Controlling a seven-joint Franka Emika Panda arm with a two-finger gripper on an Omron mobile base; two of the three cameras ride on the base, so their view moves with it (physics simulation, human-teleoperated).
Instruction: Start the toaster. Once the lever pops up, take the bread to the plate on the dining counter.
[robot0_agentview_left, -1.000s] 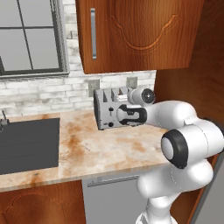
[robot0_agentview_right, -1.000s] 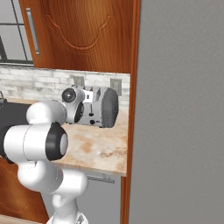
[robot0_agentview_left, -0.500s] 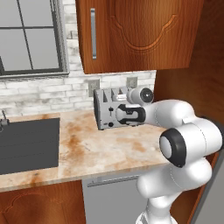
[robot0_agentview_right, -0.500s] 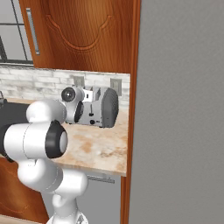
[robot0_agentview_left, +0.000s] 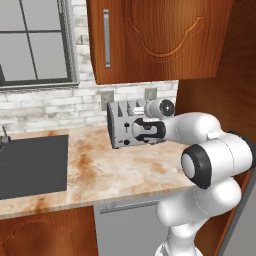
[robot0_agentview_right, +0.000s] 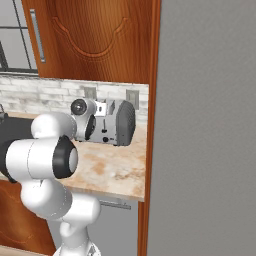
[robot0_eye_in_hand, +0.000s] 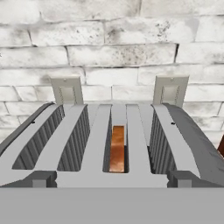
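Observation:
The silver-grey toaster (robot0_agentview_left: 121, 126) stands on the marbled worktop against the brick wall, also seen as toaster (robot0_agentview_right: 121, 122). The hand view looks down over the toaster (robot0_eye_in_hand: 94, 144) from its front. The bread (robot0_eye_in_hand: 117, 148) sits low in a slot right of the middle, its brown crust showing. My gripper (robot0_agentview_left: 136, 131) is at the toaster's front face, level with its upper part. Its fingertips (robot0_eye_in_hand: 40, 179) stand wide apart at the toaster's front edge, open, with nothing between them. The levers show on either side of my hand. The plate and dining counter are out of view.
A dark sink (robot0_agentview_left: 31, 165) lies at the left of the worktop (robot0_agentview_left: 125, 172). Wooden wall cabinets (robot0_agentview_left: 155, 40) hang above. A tall wooden side panel (robot0_agentview_right: 149, 125) and a grey wall close off the right. Two wall outlets (robot0_eye_in_hand: 66, 90) sit behind the toaster.

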